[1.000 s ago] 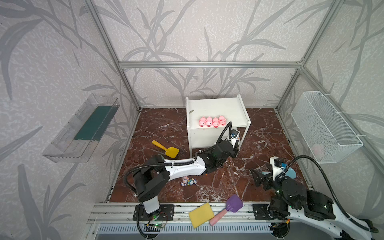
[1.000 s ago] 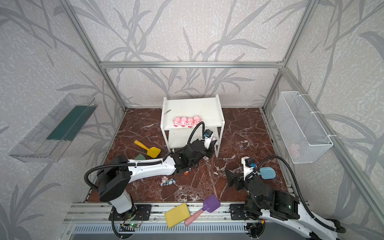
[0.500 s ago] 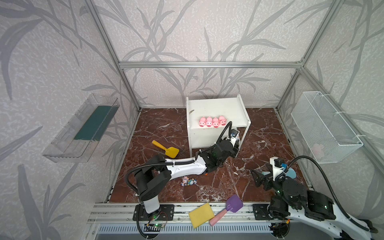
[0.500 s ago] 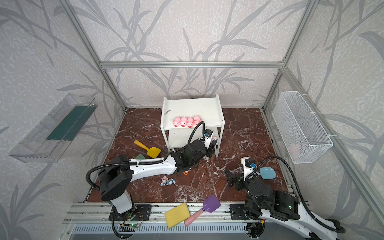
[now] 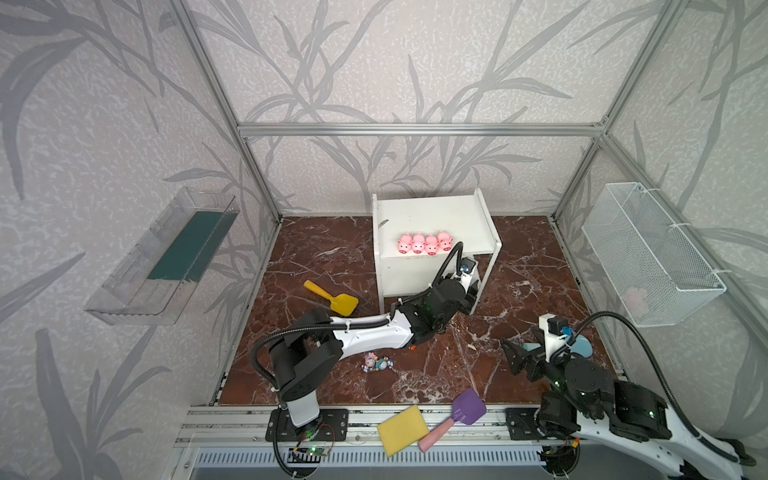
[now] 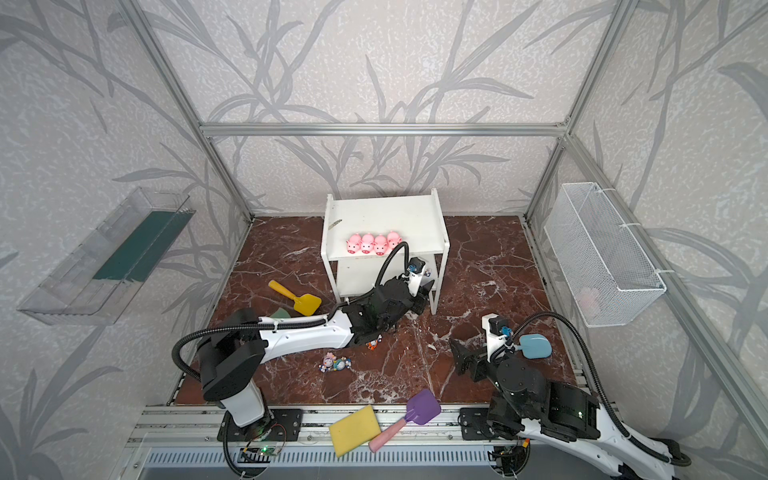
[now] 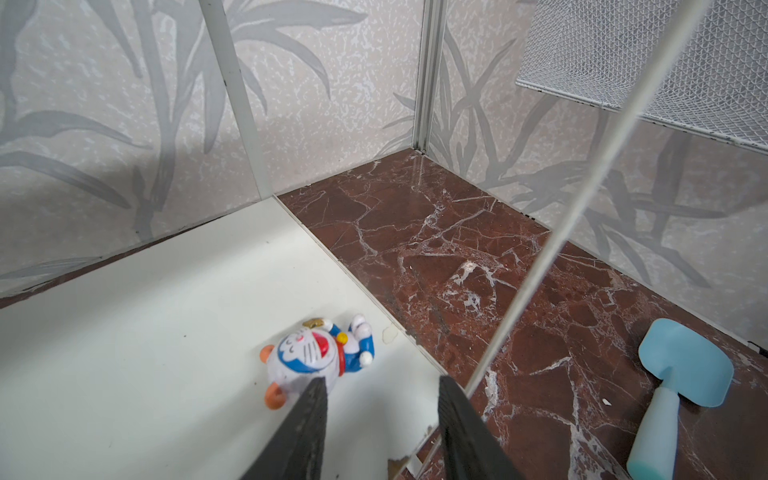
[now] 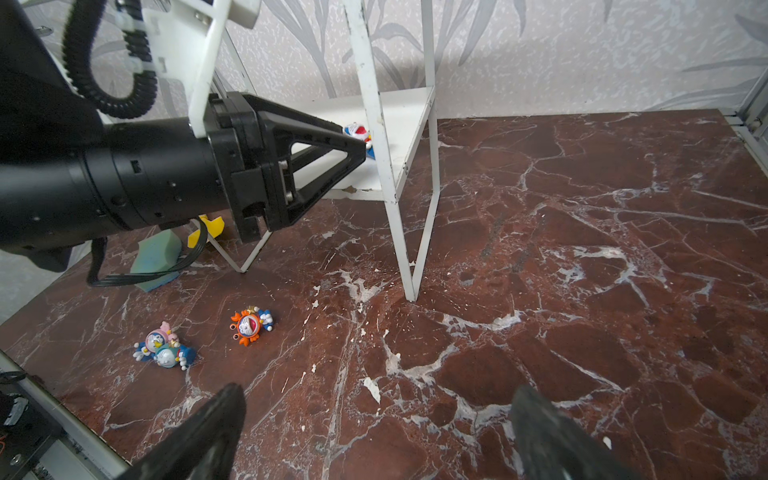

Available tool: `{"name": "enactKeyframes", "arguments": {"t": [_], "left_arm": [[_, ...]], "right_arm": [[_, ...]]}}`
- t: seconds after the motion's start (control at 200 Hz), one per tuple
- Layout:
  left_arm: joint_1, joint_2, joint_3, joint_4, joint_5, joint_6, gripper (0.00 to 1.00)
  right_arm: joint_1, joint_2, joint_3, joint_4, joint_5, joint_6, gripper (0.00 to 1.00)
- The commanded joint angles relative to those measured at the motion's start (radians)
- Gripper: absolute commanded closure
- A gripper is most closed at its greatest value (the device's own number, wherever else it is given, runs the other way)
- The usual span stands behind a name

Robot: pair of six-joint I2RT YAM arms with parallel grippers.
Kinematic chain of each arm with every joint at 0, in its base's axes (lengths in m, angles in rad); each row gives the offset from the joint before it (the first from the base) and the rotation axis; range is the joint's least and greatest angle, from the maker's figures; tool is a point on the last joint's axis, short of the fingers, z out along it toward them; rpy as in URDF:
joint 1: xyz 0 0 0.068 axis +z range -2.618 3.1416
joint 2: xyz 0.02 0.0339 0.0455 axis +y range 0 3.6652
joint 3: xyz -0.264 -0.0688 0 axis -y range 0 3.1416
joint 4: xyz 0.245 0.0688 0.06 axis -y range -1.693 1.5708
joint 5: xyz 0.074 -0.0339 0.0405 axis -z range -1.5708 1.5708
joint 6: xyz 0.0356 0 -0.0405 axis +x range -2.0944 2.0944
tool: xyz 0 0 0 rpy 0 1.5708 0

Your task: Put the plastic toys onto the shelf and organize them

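**Blue-and-white figure (image 7: 316, 357) lying on the shelf (image 7: 145, 332)**

Nearest, the right gripper (image 8: 380, 392) is held with its jaws wide apart above the floor (image 8: 540, 249), nothing between them. The pink and teal figures (image 8: 164, 350) are seen lying together on the floor, with the orange figure (image 8: 251, 325) just beyond. Their detail is given only by the right wrist view.

Farther on, the left gripper (image 7: 382, 383) is shown by its own wrist view with jaws apart. The blue-and-white figure lies ungripped on the lower board, just beside one fingertip.

Four pigs (image 5: 424, 243) in a row on the upper board are shown only in both top views.
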Motion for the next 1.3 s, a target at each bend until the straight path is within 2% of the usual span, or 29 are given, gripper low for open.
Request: {"name": "enactKeyframes", "arguments": {"t": [0.0,0.415,0.7,0.97,1.294], "left_arm": [[0.004,-0.004,0.026,-0.018,-0.053,-0.029,0.48],[-0.012,-0.013,0.003,-0.027,-0.153,-0.080,0.36],[-0.013,0.074,0.064,-0.001,-0.205,-0.097,0.21],[-0.019,0.146,0.133,0.002,-0.316,-0.094,0.20],[-0.010,0.213,0.207,-0.033,-0.370,-0.122,0.20]], "right_arm": [[0.001,-0.017,-0.008,0.012,-0.003,-0.006,0.01],[0.000,0.032,-0.014,0.053,-0.011,-0.027,0.01],[0.000,0.034,-0.013,0.046,-0.016,-0.021,0.01],[0.001,0.018,-0.013,0.037,-0.022,-0.018,0.01],[0.000,0.009,-0.016,0.036,-0.025,-0.019,0.01]]}}
